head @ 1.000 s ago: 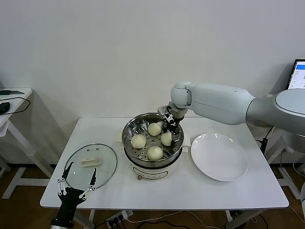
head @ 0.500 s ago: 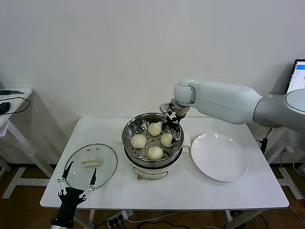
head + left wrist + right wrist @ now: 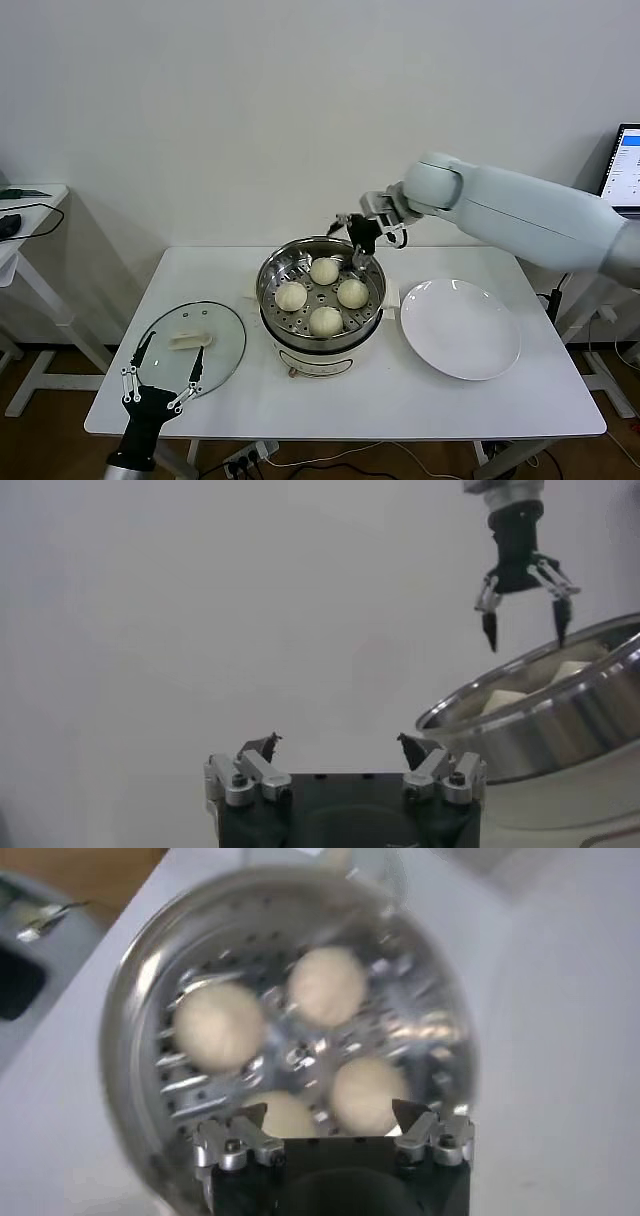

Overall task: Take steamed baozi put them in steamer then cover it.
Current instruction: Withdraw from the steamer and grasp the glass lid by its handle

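The white table [image 3: 400, 400] carries everything in the head view: the shiny stainless-steel steamer [image 3: 321, 325] on its white base near the middle, a flat white plate [image 3: 461, 328] just beside it toward the robot's right, and the cover [image 3: 191, 343] — clear glass with a metal rim and a cream rectangular handle — lying flat toward the robot's left. Only the right wrist view looks straight down into the steamer, where the four steamed baozi [image 3: 326, 985], smooth cream-white rounds, sit apart on the perforated tray. The left wrist view shows instead the steamer's polished outer wall from the side, with pale bun tops just above the rim. The right end effector [image 3: 357, 241] hangs above the steamer's far rim, fingers spread wide and holding nothing. The left end effector [image 3: 161, 377] — thin dark-tipped fingers, also spread wide and empty — hovers high over the cover near the table's near edge.
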You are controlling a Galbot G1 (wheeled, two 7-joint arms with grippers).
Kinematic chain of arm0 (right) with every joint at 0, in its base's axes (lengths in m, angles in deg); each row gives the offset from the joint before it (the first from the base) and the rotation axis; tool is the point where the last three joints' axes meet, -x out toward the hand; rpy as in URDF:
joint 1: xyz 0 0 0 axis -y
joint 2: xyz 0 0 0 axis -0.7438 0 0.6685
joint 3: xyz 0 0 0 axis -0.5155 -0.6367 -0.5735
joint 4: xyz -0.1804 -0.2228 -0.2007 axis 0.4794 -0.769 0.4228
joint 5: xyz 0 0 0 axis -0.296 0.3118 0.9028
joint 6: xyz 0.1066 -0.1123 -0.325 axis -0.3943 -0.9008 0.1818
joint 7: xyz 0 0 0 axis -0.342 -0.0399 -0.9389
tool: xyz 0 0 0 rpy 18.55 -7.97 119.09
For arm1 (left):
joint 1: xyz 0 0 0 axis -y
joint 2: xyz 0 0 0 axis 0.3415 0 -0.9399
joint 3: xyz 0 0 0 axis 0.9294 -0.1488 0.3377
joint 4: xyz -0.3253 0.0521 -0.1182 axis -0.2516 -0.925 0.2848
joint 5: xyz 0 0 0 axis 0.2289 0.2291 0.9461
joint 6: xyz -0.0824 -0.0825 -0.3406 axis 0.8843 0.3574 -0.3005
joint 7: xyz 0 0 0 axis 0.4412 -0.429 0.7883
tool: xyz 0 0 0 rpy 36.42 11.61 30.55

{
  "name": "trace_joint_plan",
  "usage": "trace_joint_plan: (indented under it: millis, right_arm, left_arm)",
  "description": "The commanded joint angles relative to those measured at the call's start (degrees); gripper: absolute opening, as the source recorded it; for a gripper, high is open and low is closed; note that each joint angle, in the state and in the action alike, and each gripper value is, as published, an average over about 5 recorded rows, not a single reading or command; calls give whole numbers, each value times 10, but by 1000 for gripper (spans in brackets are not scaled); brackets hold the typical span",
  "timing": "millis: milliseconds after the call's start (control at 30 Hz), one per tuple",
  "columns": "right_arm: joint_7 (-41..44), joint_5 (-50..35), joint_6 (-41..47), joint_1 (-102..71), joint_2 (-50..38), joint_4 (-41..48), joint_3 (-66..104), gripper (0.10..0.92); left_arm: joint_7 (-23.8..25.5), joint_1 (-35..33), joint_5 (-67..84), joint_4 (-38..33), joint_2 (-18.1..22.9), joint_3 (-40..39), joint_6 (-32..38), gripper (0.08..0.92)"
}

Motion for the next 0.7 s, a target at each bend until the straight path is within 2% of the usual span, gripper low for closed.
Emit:
trace_joint_plan:
  millis: [33,300,533,700]
  right_arm:
    - [-432,-4,-109,-255,-121,-68,292,823]
    - [-492,49,-189,-626,-89,-73,674,823]
    - [-507,71,-221,-843,12,-87,873,823]
    - [-498,84,-243,-941,76,-96,946,823]
  left_arm:
    - [-34,9,-51,-9,-12,-1,-19,823]
    - [-61,31,-57,-14,-24,2,-56,823]
    - [-91,51,-88,-6,-29,5,-88,823]
    - [-104,61,-110,9,-44,2,-112,823]
